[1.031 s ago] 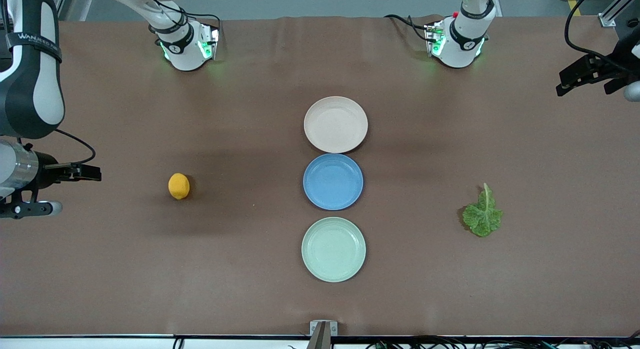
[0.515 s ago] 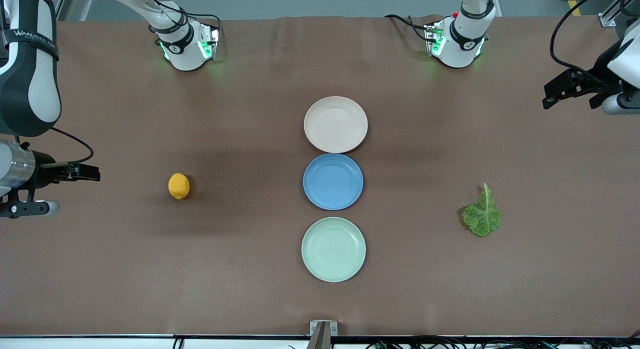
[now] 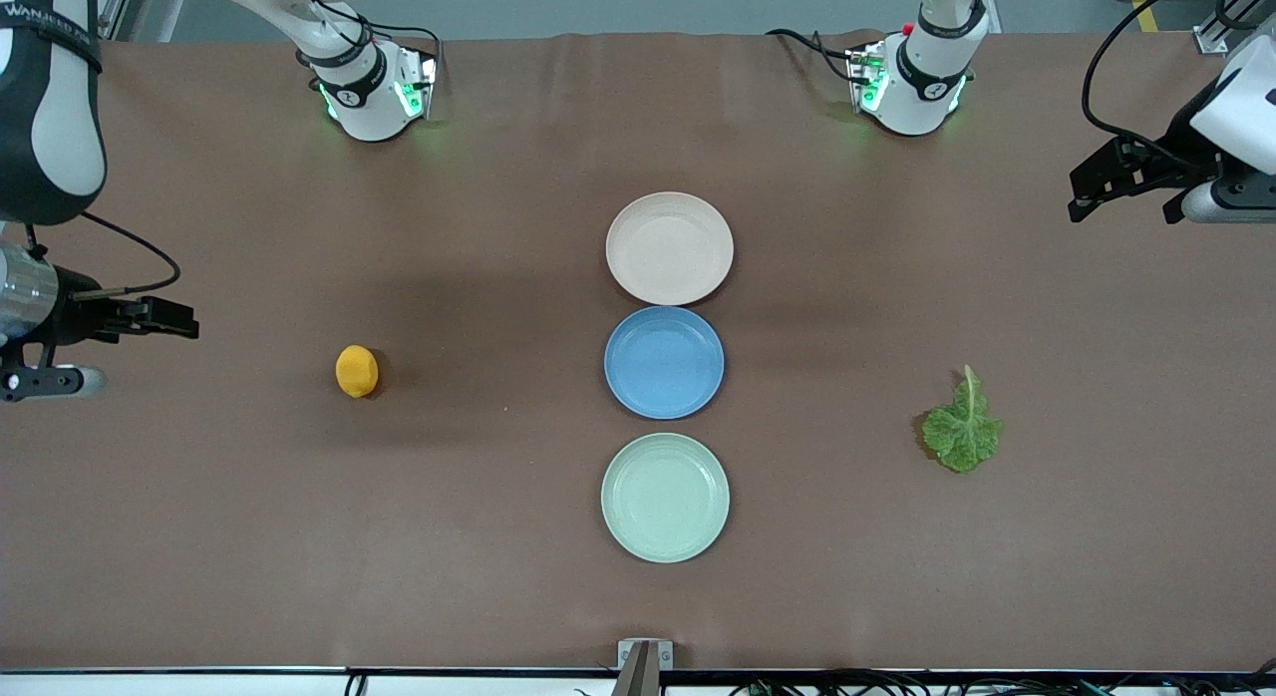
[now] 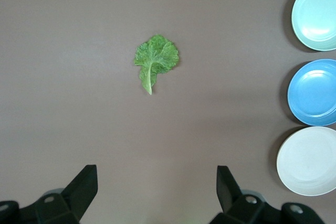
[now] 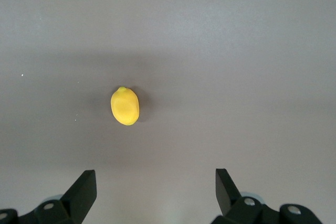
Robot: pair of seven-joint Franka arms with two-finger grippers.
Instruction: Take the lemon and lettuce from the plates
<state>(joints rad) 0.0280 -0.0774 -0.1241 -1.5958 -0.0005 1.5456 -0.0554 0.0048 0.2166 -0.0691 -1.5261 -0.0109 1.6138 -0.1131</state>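
The lemon (image 3: 357, 371) lies on the bare brown table toward the right arm's end; it also shows in the right wrist view (image 5: 125, 106). The lettuce (image 3: 962, 427) lies on the table toward the left arm's end, and in the left wrist view (image 4: 156, 61). The beige-pink plate (image 3: 669, 247) and the mint green plate (image 3: 665, 497) hold nothing. My right gripper (image 3: 187, 326) (image 5: 156, 174) is open and empty, up over the table's end beside the lemon. My left gripper (image 3: 1121, 215) is open and empty, up over the other end (image 4: 157, 174).
A blue plate (image 3: 664, 362) sits between the two pale plates in a row down the middle of the table; it holds nothing. All three plates show at the edge of the left wrist view (image 4: 315, 93). The arm bases stand along the table's edge farthest from the front camera.
My right gripper has drifted toward the bases' edge of the table, and the left one slightly toward the middle. The lemon, lettuce and plates have not moved.
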